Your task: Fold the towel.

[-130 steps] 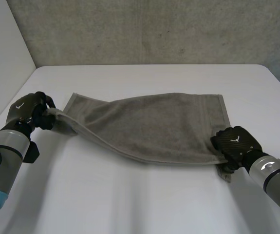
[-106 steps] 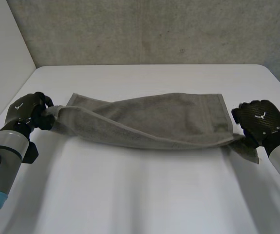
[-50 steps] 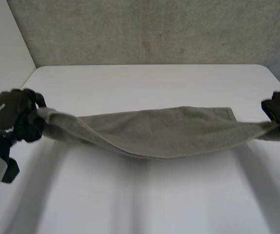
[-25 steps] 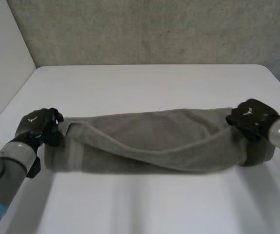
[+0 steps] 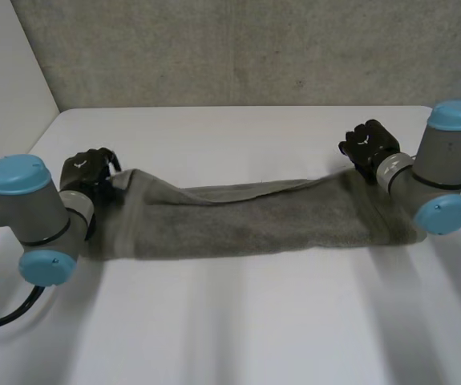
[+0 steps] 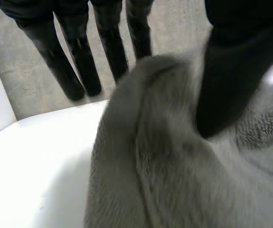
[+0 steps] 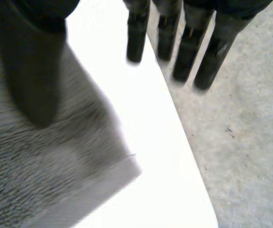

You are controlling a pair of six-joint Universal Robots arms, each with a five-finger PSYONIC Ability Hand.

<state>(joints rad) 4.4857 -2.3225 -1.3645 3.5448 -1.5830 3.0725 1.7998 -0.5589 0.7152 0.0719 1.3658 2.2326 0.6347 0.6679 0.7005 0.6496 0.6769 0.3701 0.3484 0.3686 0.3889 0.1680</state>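
The white table (image 5: 230, 321) stands against a grey concrete wall (image 5: 238, 48). Across its middle the towel (image 5: 246, 220) lies as one long, narrow band folded over itself, running from side to side; a loose edge runs along its far side and its left end is bunched higher than the rest.

The left arm (image 5: 22, 212) reaches in at the towel's left end and the right arm (image 5: 442, 160) at its right end, where the wrist lies over the cloth.

The left robot hand (image 5: 86, 171) sits at the towel's far left corner. Its wrist view shows the fingers (image 6: 79, 61) straight and spread, pointing away over the table, while the thumb (image 6: 226, 71) rests against a raised hump of towel (image 6: 164, 166); nothing is pinched between them.

The right robot hand (image 5: 366, 144) is at the far right corner. From its wrist, the fingers (image 7: 188, 47) are straight and apart, hanging above the table (image 7: 141, 123) near its edge, clear of the cloth. The thumb (image 7: 32, 61) hangs over the towel's (image 7: 32, 156) corner, which lies flat with its hem band showing.
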